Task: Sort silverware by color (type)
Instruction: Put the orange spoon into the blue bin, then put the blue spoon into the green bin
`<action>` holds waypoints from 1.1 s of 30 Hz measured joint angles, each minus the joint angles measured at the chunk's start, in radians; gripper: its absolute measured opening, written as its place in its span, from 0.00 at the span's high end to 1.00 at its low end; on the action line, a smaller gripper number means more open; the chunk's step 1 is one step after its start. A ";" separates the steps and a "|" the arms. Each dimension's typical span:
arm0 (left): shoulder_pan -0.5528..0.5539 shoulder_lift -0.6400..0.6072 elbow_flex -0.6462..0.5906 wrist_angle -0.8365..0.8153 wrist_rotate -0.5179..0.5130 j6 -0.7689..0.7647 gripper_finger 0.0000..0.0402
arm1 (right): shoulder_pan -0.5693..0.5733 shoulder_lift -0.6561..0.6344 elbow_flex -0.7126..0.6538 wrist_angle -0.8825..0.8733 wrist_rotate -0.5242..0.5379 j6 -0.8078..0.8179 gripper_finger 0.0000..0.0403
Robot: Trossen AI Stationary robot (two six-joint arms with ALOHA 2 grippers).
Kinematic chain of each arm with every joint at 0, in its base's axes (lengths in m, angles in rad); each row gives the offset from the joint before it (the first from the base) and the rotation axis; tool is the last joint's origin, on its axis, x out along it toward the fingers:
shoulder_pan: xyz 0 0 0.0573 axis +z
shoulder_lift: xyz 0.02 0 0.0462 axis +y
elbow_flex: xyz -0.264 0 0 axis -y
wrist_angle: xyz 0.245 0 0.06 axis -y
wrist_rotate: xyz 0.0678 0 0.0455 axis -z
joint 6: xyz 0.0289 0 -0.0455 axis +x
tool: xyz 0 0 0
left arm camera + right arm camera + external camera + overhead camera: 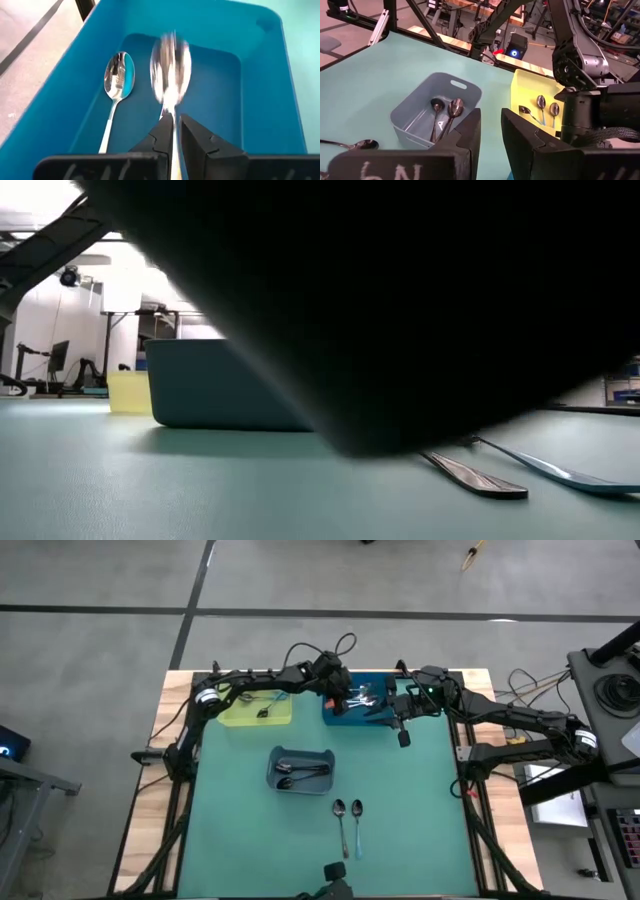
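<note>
My left gripper [175, 127] reaches into the blue bin [260, 75] at the table's far middle and is shut on a pale-handled spoon [171, 65], which shows blurred. A second spoon [119, 75] lies flat on the bin's floor beside it. In the high view the left gripper [350, 698] is over the blue bin [335, 715]. My right gripper [402, 735] waits open just right of that bin, nothing between its fingers [470, 135]. Two spoons [348, 815] lie on the mat near the front edge. My left gripper pinches the spoon's handle [168, 107] just behind the bowl, between its two fingers. The fingers slant down into the bin and lie along the spoon, whose bowl points ahead of them over the bin's floor. Whether the bowl rests on the floor I cannot tell.
A yellow bin [255, 708] with spoons stands at the far left. A grey bin [300, 768] with dark spoons [445, 117] sits mid-table. In the low view a dark shape fills most of the picture, and two spoon handles [475, 475] lie on the mat.
</note>
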 joint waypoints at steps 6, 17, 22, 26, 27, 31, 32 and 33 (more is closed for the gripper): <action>0.000 0.000 0.000 0.002 0.000 0.000 0.96 | 0.000 0.000 0.000 0.000 0.000 0.000 0.83; 0.000 -0.010 0.000 0.016 0.000 0.008 0.96 | 0.000 0.000 0.000 0.000 0.004 0.001 0.83; -0.004 -0.049 0.000 0.016 0.002 0.015 0.98 | 0.000 0.000 0.000 0.000 0.009 0.003 0.83; -0.010 -0.094 -0.001 0.000 0.012 0.042 1.00 | 0.000 0.000 0.000 0.000 0.044 0.012 0.83; -0.014 -0.108 -0.001 -0.001 0.012 0.052 1.00 | 0.000 0.000 0.000 0.000 0.064 0.024 0.83; -0.027 -0.159 -0.006 0.002 0.013 0.084 1.00 | 0.000 0.006 0.000 0.001 0.218 0.084 0.83; -0.029 -0.174 -0.014 -0.004 0.014 0.093 1.00 | 0.000 0.009 0.000 0.002 0.256 0.095 0.83; -0.033 -0.187 -0.023 -0.005 0.013 0.096 1.00 | 0.000 0.013 0.000 0.005 0.296 0.106 0.83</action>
